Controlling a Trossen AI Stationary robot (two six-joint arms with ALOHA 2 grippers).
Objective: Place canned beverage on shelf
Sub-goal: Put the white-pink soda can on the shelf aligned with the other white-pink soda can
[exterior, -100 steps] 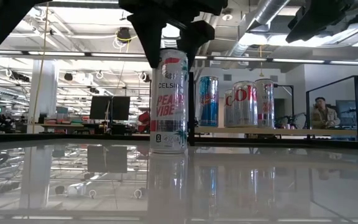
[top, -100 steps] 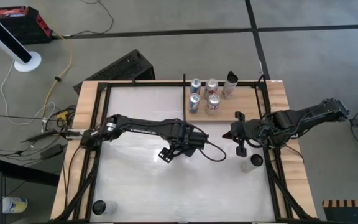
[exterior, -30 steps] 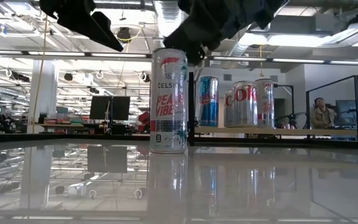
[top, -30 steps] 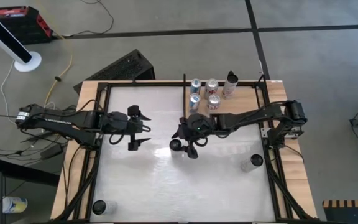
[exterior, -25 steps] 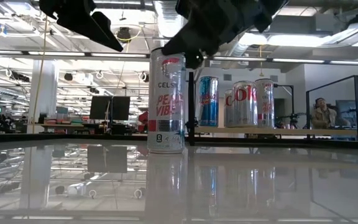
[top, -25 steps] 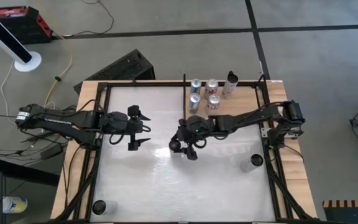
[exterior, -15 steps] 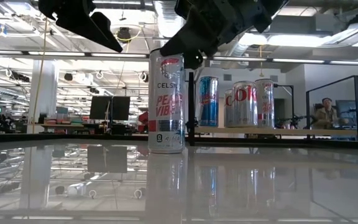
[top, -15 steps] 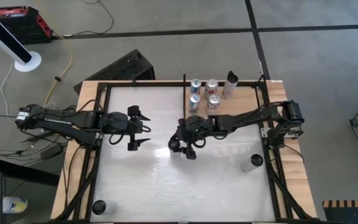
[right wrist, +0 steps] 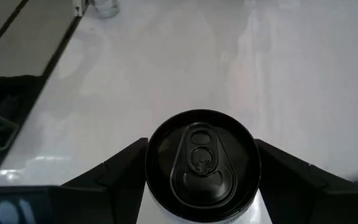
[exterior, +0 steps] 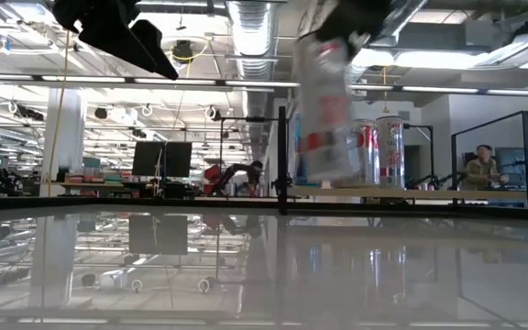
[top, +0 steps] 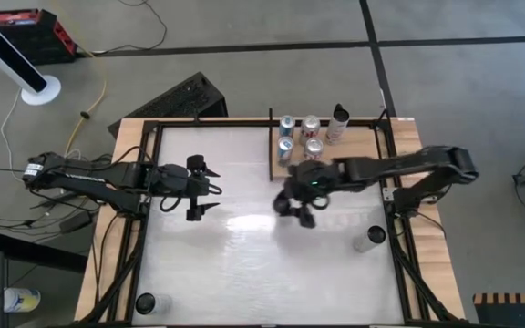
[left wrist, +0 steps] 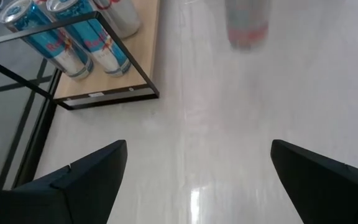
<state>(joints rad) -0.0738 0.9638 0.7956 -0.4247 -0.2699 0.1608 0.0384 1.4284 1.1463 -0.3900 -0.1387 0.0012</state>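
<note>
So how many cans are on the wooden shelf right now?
5. Four short cans stand in a square block on the shelf: two at the back, two in front. A taller dark-topped can stands beside them. None seems hidden.

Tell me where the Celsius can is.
In the high view, the Celsius can is held off the table by the right hand, just below the shelf.

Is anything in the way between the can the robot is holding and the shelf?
Nothing visible on the table between them. The right gripper holds the can near the shelf. But four cans and a bottle already stand on it, so the free spot is the nearer side.
</note>
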